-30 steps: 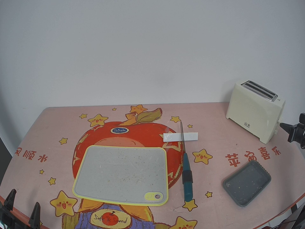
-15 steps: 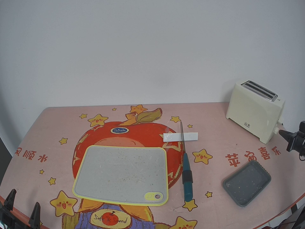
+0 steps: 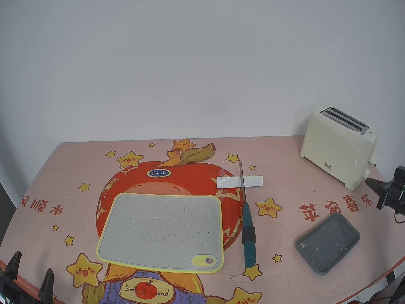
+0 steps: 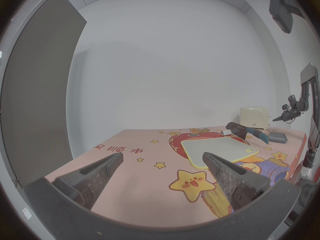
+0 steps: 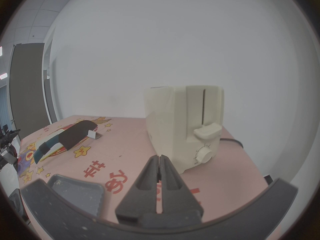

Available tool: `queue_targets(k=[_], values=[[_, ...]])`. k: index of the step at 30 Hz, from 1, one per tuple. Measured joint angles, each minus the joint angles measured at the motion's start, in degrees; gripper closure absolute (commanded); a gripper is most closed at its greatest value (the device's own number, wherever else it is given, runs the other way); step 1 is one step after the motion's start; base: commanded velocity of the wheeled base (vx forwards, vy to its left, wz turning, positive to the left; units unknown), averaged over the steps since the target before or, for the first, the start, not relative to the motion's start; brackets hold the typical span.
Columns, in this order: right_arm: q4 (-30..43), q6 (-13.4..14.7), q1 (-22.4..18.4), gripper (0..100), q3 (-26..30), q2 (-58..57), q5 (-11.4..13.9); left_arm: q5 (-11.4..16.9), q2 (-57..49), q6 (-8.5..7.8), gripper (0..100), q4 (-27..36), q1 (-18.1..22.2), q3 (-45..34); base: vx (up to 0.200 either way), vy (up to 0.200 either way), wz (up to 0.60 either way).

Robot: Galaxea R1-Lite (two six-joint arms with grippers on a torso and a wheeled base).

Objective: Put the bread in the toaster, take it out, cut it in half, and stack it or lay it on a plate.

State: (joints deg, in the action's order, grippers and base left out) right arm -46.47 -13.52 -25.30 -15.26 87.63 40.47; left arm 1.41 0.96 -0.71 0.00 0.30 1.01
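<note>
- My right gripper (image 5: 159, 158) has its fingers (image 5: 150, 177) pressed together, only a thin slit between them, and nothing is held.
- It hangs over the table's (image 3: 291, 157) right edge. Its tip points at the end face of the toaster (image 3: 339, 146), close to it but apart.
- Ahead of that tip, the end face carries the lever (image 5: 207, 130) at the foot of its slot, with the dial (image 5: 203, 155) just below.
- The toaster stands upright at the far right corner. Its two slots (image 3: 344, 120) look dark from the head view, and I cannot tell what is in them.
- The plate (image 3: 328, 242), a dark grey rectangular one speckled with crumbs, lies flat by the right edge. It sits nearer the front than the toaster and apart from it.
- My left gripper (image 4: 163, 155) has its fingers (image 4: 100, 170) spread wide and holds nothing. It sits low at the near left corner and points across the table.
- The board (image 3: 160, 231), grey with a yellow-green rim, lies flat toward the near edge, left of the middle. Crumbs are scattered on it.
- The knife (image 3: 248, 233) lies just right of the board without touching it. Its teal handle points to the near edge and its blade to the far edge.
- The blade crosses a white strip (image 3: 253, 181) that lies beyond the board's far right corner.
</note>
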Motion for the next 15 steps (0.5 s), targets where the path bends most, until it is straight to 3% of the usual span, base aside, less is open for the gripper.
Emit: queue_targets(k=[8, 15], values=[[-0.11, -9.50, 1.51, 100, 6.19, -0.89, 0.11, 0.00, 0.00, 0.00, 0, 0.00, 0.02, 0.00, 0.000, 0.000, 0.00], [-1.27, -9.72, 1.34, 100, 7.33, -2.79, 0.12, 0.00, 0.00, 0.00, 0, 0.00, 0.00, 0.00, 0.000, 0.000, 0.00]])
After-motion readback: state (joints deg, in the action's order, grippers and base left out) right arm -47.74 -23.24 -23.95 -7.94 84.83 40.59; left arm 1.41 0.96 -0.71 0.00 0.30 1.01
